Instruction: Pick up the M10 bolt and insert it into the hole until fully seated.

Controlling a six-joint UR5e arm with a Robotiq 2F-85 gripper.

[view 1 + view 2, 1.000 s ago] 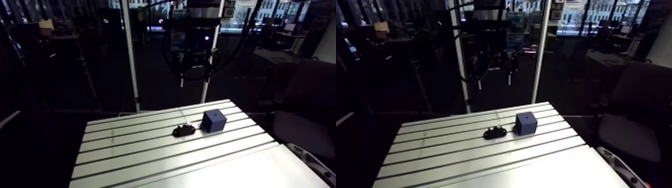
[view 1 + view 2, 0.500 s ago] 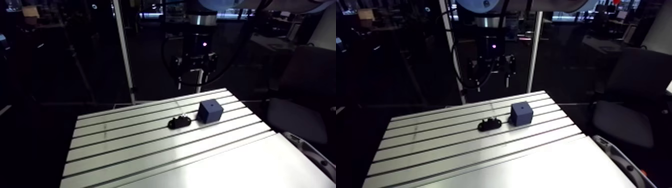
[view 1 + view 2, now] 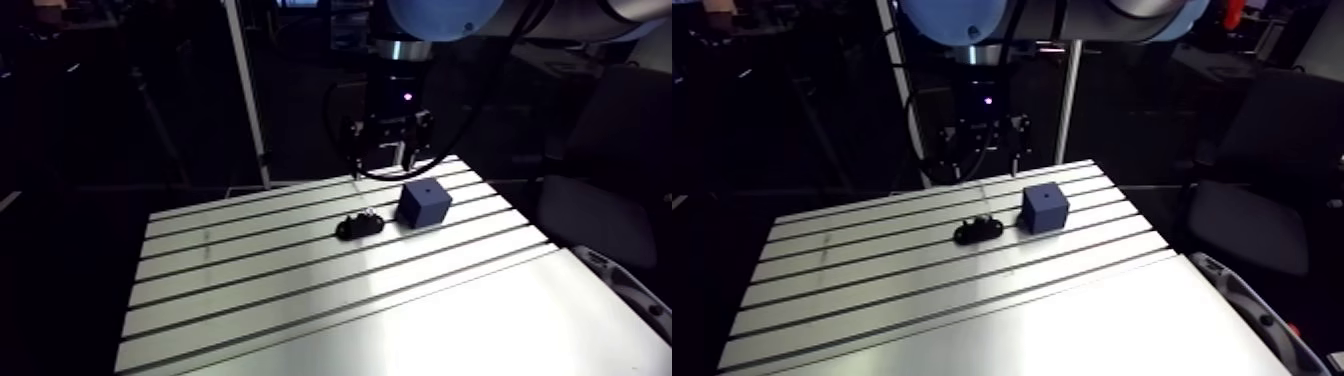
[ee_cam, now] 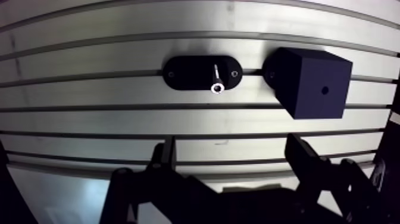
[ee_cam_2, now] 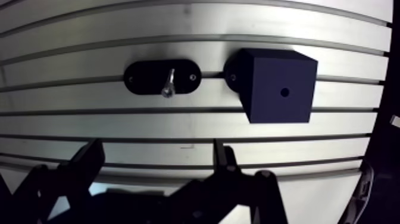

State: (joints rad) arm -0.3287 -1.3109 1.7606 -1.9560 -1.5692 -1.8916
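Wrist view, claw [image 4: 232,143] spread, bolt [image 4: 216,80] upright in holder [image 4: 187,72]

Arm view: camera up on the upper link, looking down and forward over the slotted table [image 3: 300,300] from its near side, well back from the work. Wrist view: close above the table, facing apparently near straight down past the gripper [image 4: 232,143]. Shared by both: blue block [image 3: 1044,208], black holder [image 4: 184,72] with M10 bolt [image 4: 216,80], surrounding slots.
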